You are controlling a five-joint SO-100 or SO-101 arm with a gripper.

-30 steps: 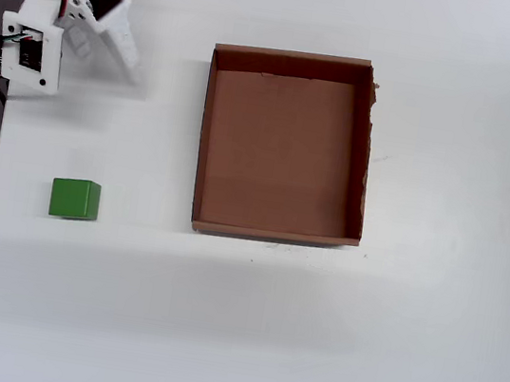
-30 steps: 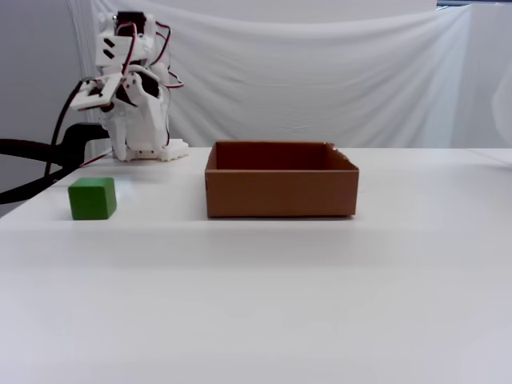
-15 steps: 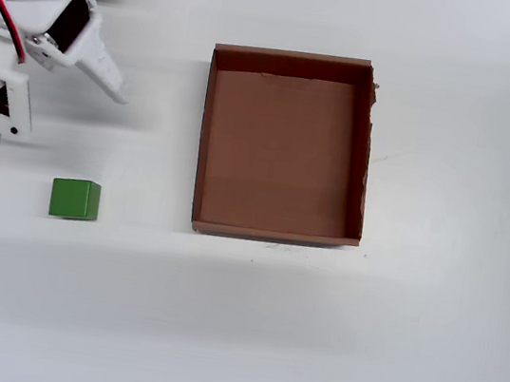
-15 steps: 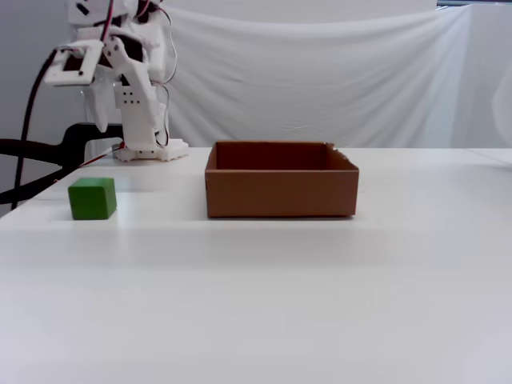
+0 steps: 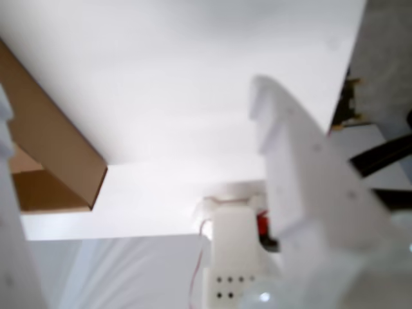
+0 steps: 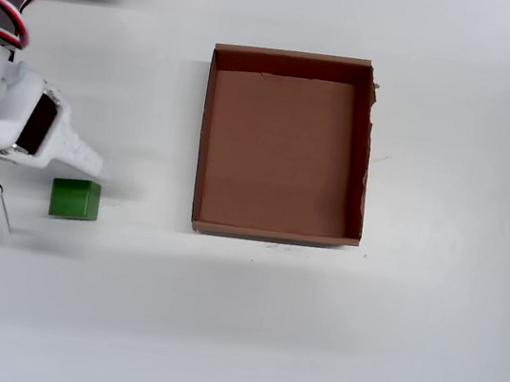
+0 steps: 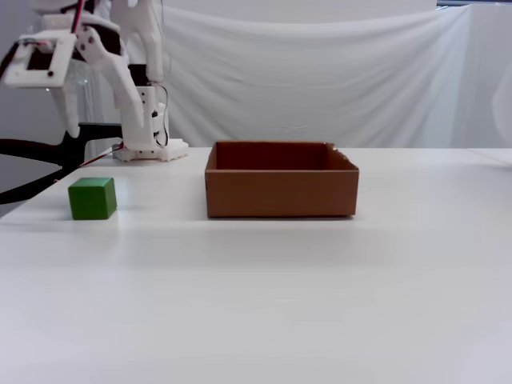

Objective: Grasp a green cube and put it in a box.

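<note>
- Swinging out from the base toward the near-left part of the table [image 6: 242, 343]: in the overhead view the gripper [image 6: 39, 192] now hangs almost directly above the green cube [image 6: 74, 200], where a second ago it was folded up by the far-left corner.
- Seen from the fixed view, gripper [image 7: 96, 120] raised well above the green cube [image 7: 92, 198], fingertips pointing down, no contact yet.
- Fingers spread apart: wide gap between the two white fingers in the wrist view, the nearer finger [image 5: 309, 187] large and blurred on the right, the other only a sliver at the left edge; nothing held between them.
- Green cube unmoved over the last second, resting flat on the table near the left edge, well apart from the box [image 6: 204, 135]; absent from the wrist view, which shows only a corner of the box [image 5: 45, 141] and the arm's base [image 5: 235, 257].
- Box [image 7: 280, 192] empty and in the same spot, open side up.
- Judged stage: reach nearly finished, descent and grasp not yet begun.
- Next move likely calls for a lowering straight down so the open fingers straddle the cube before closing; slight offset toward the table edge could nudge the cube instead of capturing it.
</note>
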